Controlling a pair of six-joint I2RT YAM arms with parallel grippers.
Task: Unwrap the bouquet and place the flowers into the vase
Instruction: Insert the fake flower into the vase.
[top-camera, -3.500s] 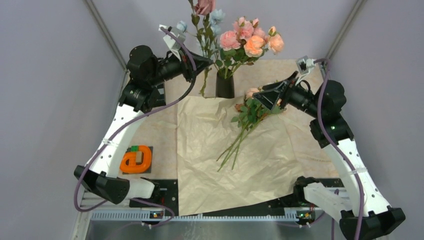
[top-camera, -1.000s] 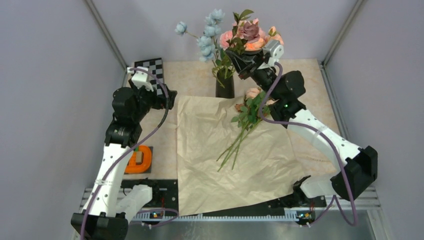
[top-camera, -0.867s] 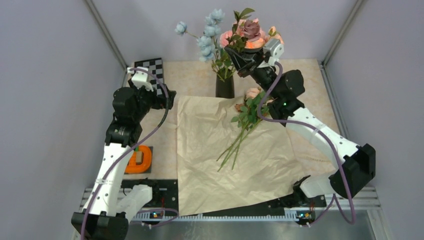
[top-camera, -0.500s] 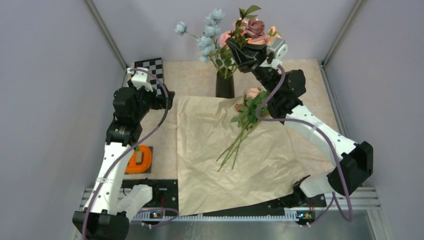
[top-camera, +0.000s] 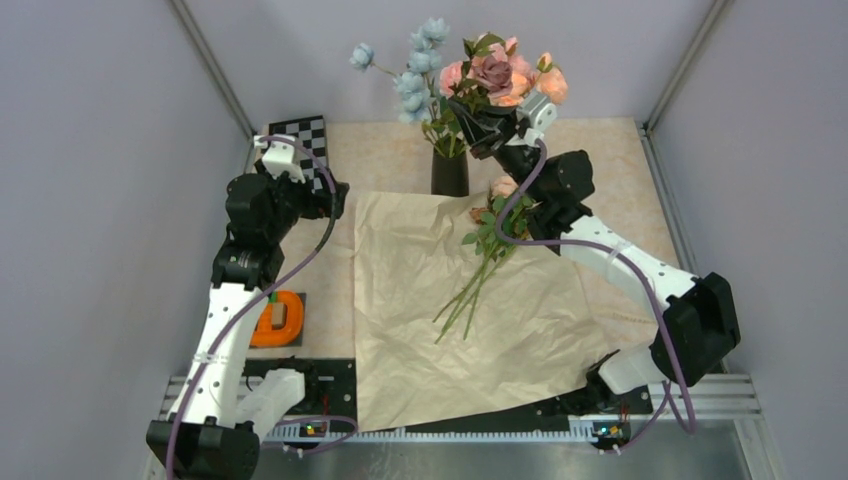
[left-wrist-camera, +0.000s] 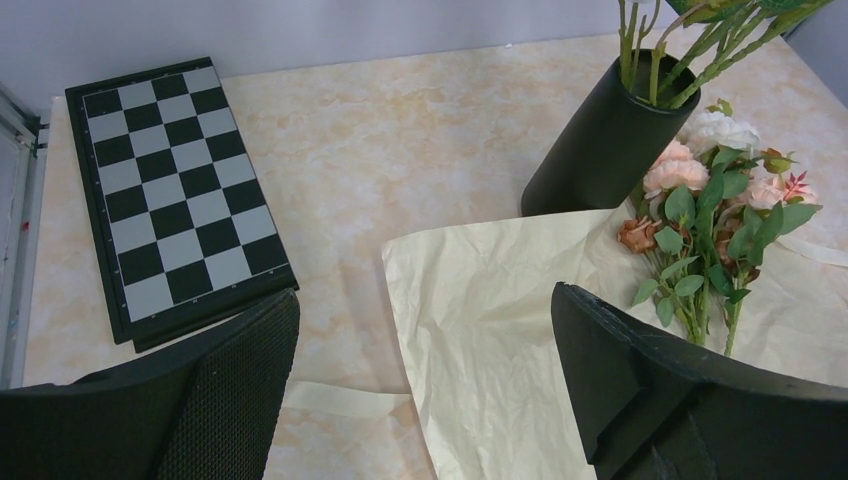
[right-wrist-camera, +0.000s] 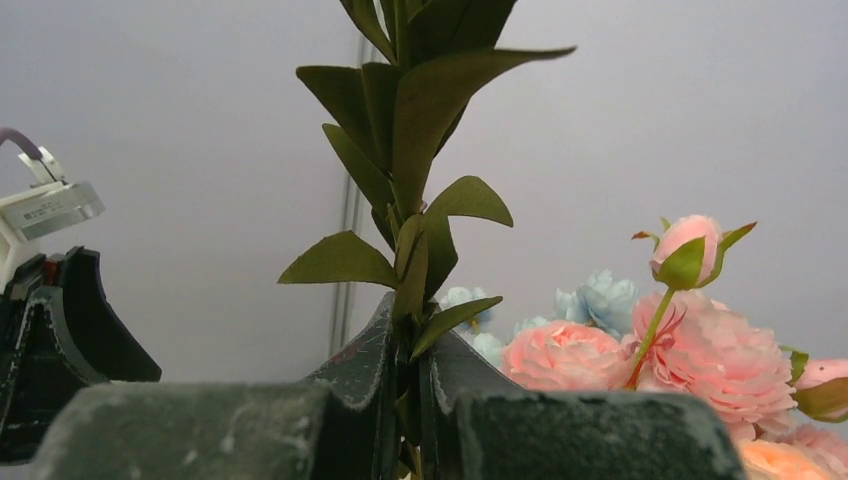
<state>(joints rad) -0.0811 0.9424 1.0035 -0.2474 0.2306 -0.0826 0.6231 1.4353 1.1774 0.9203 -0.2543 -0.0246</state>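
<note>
Feeding one stem into the vase is the step in hand, as I judge it; the unwrapping looks done. Nearest, the tan wrapping paper (top-camera: 440, 340) lies spread flat on the surface (top-camera: 385, 155), running from the 6 o'clock edge up to the foot of the vase. On its far half, toward 1 o'clock, lie the flowers (top-camera: 492, 240) not yet moved: a loose bunch, heads toward the vase, stems trailing back to 7 o'clock. Off at 8 o'clock sits an orange object (top-camera: 272, 318). At 10 o'clock the left claw (left-wrist-camera: 425, 390) hangs near the paper's far left corner, beside a chequered board (left-wrist-camera: 170, 190), jaws spread as wide as they go and holding nothing. At 12 o'clock the black vase (top-camera: 450, 172) stands upright just past the paper, already carrying pink, orange and pale-blue blooms (top-camera: 415, 65). Farthest and highest, the right claw (right-wrist-camera: 408, 400) is pinched tight on a leafy stem (right-wrist-camera: 415, 150) topped by a mauve rose (top-camera: 493, 72), up among those blooms.

The stem's lower end is hidden in every view, so whether it has reached the vase mouth I cannot tell. The next move calls for lining that end over the opening and lowering it between the stems already there. Only then should the claw release, and gently, since a crowded neck could tip the vase.
</note>
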